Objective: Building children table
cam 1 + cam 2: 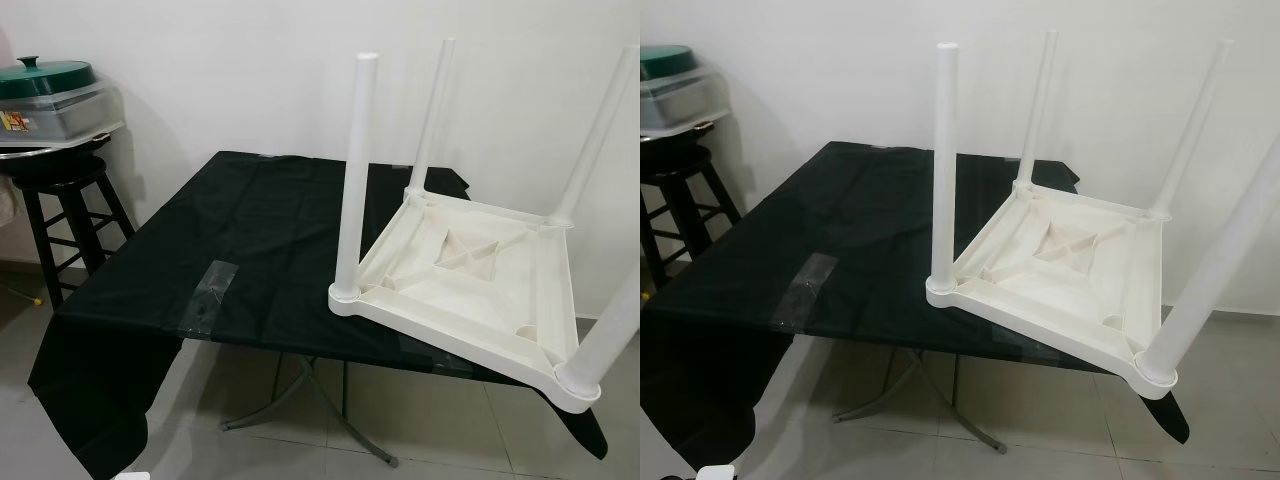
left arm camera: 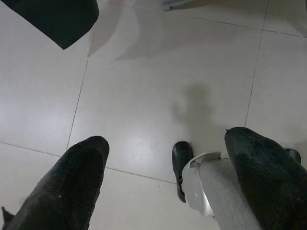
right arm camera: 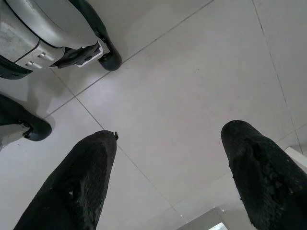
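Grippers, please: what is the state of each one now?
Left gripper: open, holding nothing, pointing at the floor.
Right gripper: open, holding nothing, above the floor.

The upturned children's table (image 1: 470, 290) looks like smooth white plastic with a slight sheen. The black sheet (image 1: 240, 250) under it is thin and matt, patched with shiny clear tape (image 1: 210, 290). The stool (image 1: 70, 215) is dark painted wood. Floor tiles (image 2: 158, 81) are pale and polished. The gripper fingers (image 2: 72, 182) look matt, rough-textured black.
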You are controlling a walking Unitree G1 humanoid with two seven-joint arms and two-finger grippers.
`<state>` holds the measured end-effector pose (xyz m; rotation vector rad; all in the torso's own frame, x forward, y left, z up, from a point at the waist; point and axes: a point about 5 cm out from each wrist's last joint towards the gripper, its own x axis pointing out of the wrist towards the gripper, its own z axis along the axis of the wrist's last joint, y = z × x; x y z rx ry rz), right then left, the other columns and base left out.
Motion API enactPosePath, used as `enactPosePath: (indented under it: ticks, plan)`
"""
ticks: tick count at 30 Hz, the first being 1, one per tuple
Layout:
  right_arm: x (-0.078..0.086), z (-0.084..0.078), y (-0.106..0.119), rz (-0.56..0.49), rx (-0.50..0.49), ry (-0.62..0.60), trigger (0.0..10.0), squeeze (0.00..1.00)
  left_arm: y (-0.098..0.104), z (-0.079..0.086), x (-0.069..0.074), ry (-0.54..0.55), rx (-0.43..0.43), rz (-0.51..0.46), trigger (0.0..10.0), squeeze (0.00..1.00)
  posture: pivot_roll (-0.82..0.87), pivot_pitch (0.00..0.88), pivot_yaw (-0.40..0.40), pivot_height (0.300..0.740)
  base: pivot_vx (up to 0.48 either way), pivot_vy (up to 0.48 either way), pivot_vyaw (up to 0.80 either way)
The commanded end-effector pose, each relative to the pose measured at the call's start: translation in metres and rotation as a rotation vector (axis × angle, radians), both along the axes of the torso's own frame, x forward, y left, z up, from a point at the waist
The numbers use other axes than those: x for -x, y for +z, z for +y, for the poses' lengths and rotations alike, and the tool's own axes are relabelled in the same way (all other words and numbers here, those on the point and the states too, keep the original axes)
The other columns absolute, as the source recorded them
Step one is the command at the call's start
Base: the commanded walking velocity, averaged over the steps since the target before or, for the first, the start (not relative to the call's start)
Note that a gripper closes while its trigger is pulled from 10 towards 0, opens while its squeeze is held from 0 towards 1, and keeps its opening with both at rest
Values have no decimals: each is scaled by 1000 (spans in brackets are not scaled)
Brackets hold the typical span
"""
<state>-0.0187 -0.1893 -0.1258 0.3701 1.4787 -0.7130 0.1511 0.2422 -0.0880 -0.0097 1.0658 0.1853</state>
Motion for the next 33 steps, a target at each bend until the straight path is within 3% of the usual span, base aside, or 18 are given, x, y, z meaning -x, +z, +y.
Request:
enactPosePath:
  ticks: [1, 33]
  plan:
    - [-208, -61, 57, -357, 279, 715, 10000, 0, 1, 6, 3, 10, -12, 9, 10000, 0, 41, 0, -14, 740, 0, 0, 0]
    - [-208, -63, 57, -356, 278, 725, 10000, 0, 1, 10, 5, 39, 5, 9, 10000, 0, 38, 0, -25, 740, 0, 0, 0]
